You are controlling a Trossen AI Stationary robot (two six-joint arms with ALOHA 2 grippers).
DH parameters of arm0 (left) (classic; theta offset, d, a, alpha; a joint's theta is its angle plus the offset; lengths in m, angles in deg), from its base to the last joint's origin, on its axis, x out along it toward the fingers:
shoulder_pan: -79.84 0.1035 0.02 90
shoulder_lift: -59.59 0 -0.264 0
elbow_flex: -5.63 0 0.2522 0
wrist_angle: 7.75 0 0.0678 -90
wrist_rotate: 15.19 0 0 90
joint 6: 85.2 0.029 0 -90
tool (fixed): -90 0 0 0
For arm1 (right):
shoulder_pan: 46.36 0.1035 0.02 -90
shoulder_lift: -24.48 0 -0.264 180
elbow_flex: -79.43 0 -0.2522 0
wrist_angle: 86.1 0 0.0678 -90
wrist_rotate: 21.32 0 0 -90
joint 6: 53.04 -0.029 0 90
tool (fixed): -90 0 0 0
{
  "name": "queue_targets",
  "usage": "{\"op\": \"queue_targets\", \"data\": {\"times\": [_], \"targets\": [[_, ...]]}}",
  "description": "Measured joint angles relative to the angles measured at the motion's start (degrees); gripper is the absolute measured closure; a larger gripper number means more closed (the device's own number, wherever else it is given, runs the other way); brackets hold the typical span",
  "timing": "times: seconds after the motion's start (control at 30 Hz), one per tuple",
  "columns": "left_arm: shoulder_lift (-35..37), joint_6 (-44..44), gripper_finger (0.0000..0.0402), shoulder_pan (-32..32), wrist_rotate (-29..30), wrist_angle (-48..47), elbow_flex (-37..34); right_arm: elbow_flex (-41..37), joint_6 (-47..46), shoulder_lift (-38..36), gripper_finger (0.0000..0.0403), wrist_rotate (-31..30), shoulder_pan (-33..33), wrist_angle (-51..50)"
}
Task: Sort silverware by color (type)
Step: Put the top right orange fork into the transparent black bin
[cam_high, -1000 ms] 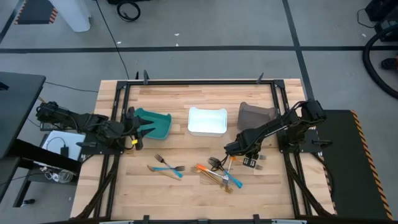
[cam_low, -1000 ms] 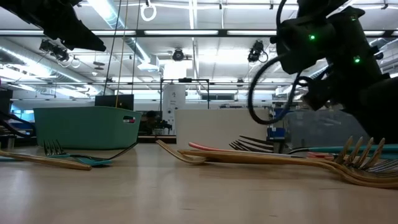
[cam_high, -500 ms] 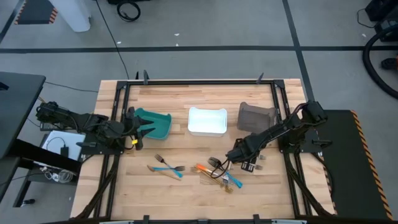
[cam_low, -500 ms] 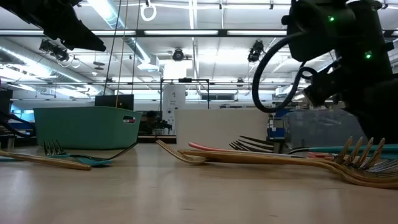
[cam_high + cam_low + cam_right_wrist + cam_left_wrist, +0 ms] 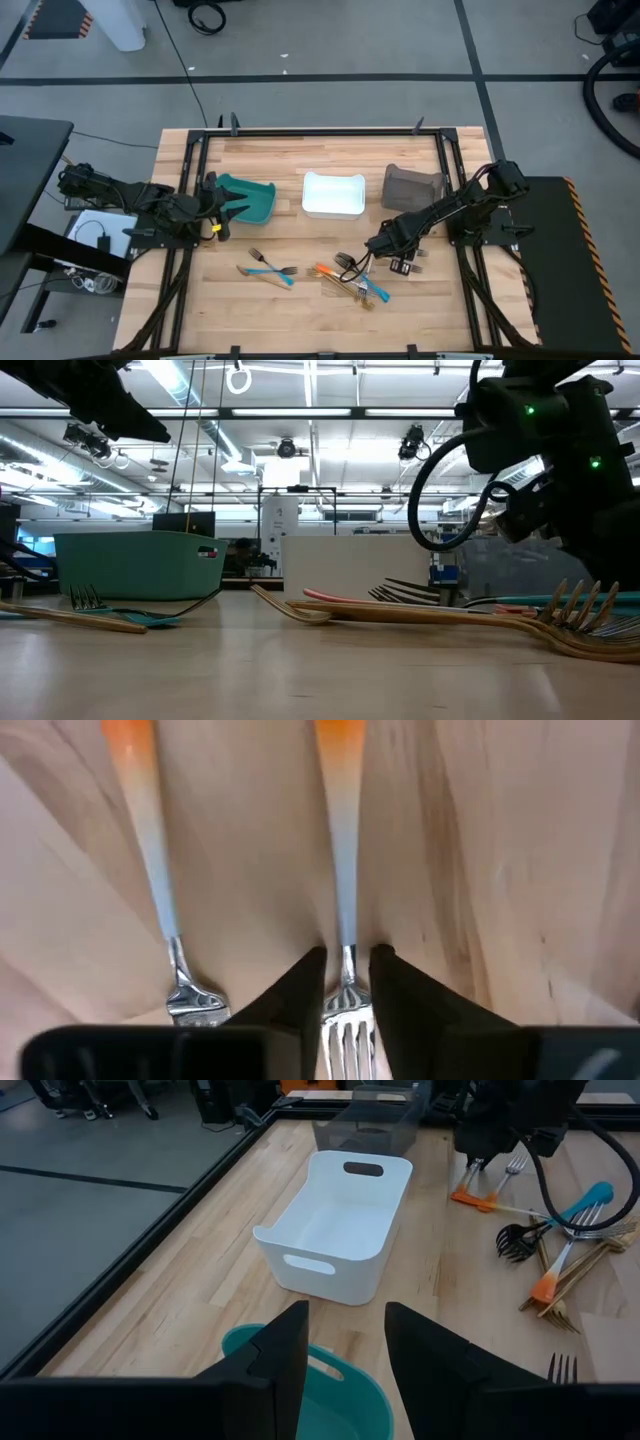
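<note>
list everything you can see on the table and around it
teal bin: one, teal, left of the bin row
white bin: one, white, middle of the row
grey bin: one, grey, right of the row
small fork pile: blue and tan handles, front left of centre
large silverware pile: orange, blue and tan handles, front right of centre
orange-handled fork: one, flat on the wood between the right gripper's fingers
left gripper: open, over the teal bin's left end
right gripper: low at the fork, fingers either side
</note>
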Motion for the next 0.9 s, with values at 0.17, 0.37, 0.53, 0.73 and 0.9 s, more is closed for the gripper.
{"op": "queue_targets", "data": {"times": [0.17, 0.37, 0.53, 0.73, 0.9], "targets": [[0.0, 0.0, 0.0259, 0.0, 0.0, 0.0, 0.0, 0.0, 1.3, 0.1, 0.0370, 0.7, -0.1, 0.5], [0.0, 1.1, 0.0259, 0.0, 0.0, 0.0, 0.0, 0.1, 0.8, 0.1, 0.0392, 0.8, -0.1, 0.0], [0.0, 1.8, 0.0259, 0.0, 0.0, 0.0, 0.0, 3.1, 0.3, 0.6, 0.0389, -0.7, -0.1, -7.8], [0.0, 2.0, 0.0259, 0.0, 0.0, 0.0, 0.0, 4.7, -0.4, 0.4, 0.0389, -0.2, -0.3, -12.9], [0.0, 2.0, 0.0259, 0.0, 0.0, 0.0, 0.0, 6.4, -0.5, -0.1, 0.0389, -0.6, -0.4, -13.6]]}}
